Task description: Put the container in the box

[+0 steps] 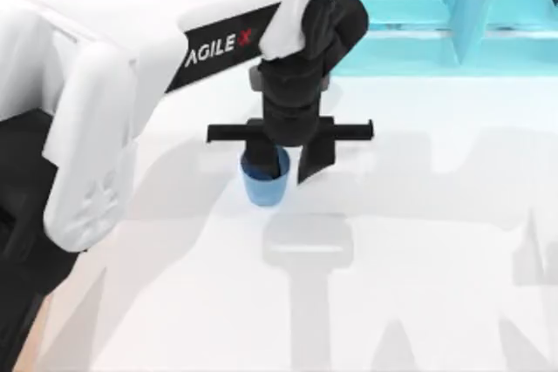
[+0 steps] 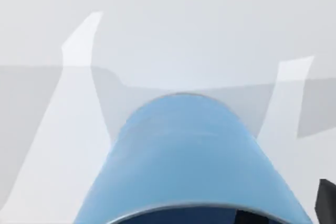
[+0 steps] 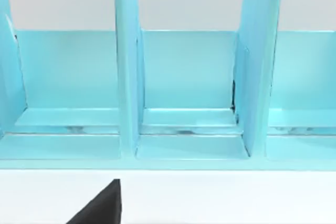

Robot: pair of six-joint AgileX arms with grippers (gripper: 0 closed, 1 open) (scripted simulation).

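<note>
One finger of your left gripper (image 1: 281, 165) sits inside the blue cup (image 1: 264, 185); jaws not clenched yet, so it could tip.

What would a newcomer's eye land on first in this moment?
The big white left arm reaching across the table from the top view's left, its left gripper down over the blue container, one finger inside the rim. Behind it, the cyan shelf unit lines the far edge at the right.
</note>
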